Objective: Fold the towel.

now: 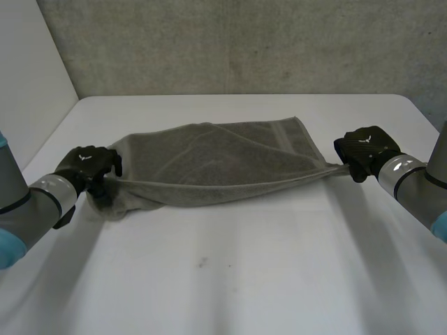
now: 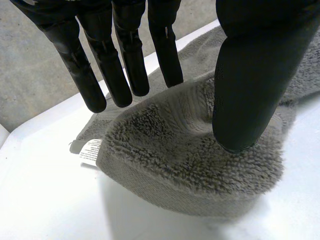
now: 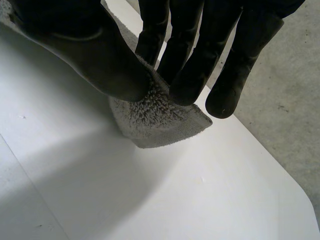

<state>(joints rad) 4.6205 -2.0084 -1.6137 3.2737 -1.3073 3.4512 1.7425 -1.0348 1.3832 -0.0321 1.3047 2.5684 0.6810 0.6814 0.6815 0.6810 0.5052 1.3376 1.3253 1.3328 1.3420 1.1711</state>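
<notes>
The towel (image 1: 223,162) lies stretched across the middle of the table (image 1: 230,279). The right hand (image 1: 366,147) pinches one corner. The left hand (image 1: 87,166) only presses with its thumb, fingers straight and apart, so this end may slip.

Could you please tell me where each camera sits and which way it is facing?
Head: behind and between the arms, looking down at the table; both arms, left hand and right hand show at the ends of the towel.
Left wrist: along the left palm; thumb presses the towel.
Right wrist: along the right palm; thumb and fingers pinch a corner.
All share the towel and table.
</notes>
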